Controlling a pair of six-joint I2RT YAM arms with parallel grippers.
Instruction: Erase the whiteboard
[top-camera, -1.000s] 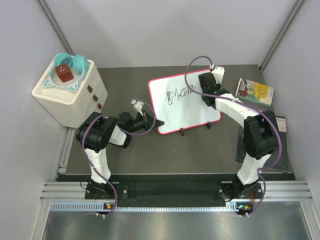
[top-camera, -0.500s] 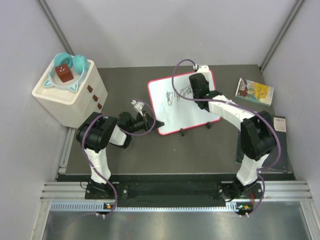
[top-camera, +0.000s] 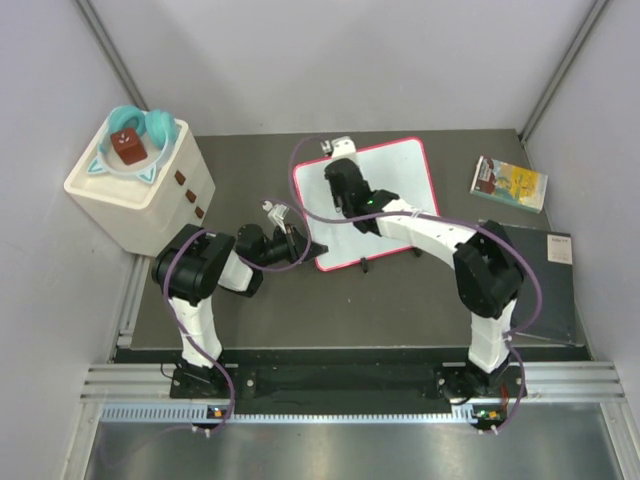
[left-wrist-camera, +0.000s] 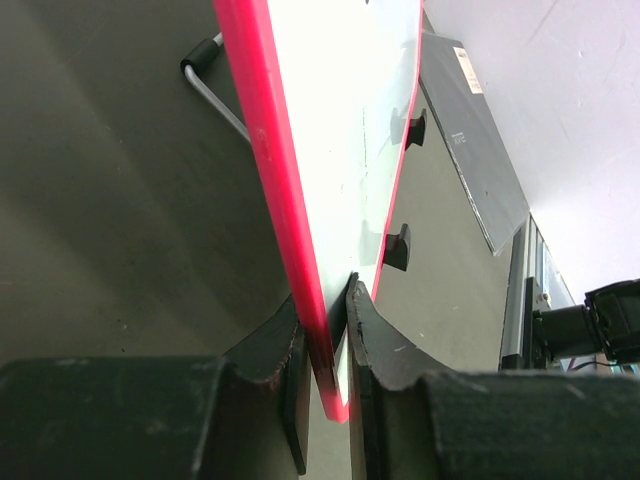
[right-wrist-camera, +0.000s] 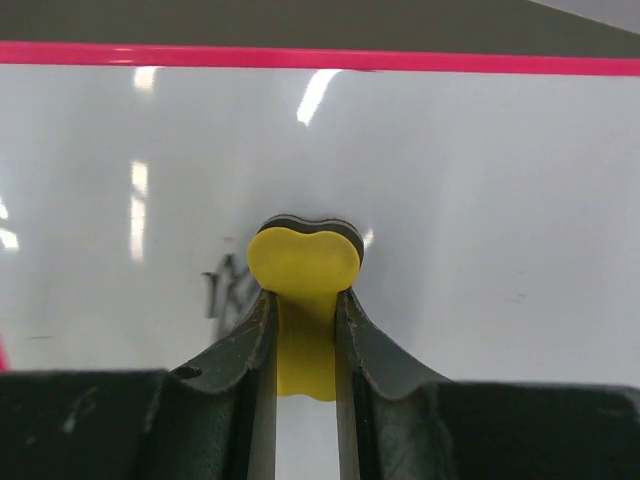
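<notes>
The whiteboard (top-camera: 400, 185), white with a red-pink frame, lies tilted on the dark table. My left gripper (top-camera: 318, 247) is shut on its near-left corner; in the left wrist view the jaws (left-wrist-camera: 325, 300) pinch the red frame (left-wrist-camera: 265, 150) edge-on. My right gripper (top-camera: 343, 195) hovers over the board's left part, shut on a yellow eraser (right-wrist-camera: 303, 265) that is pressed flat on the white surface (right-wrist-camera: 480, 200). A small patch of black scribble (right-wrist-camera: 225, 285) shows just left of the eraser. From above, the right arm hides that part of the board.
A white box (top-camera: 150, 200) at the left carries teal headphones (top-camera: 150, 125) and a brown cube. A colourful booklet (top-camera: 510, 183) lies at the far right, a dark grey panel (top-camera: 545, 290) near it. Two black stand feet (top-camera: 363, 265) stick out at the board's near edge.
My right gripper has swept left across the board with the eraser, from its right edge to its left part; the black writing in the middle no longer shows. The left arm has not moved.
</notes>
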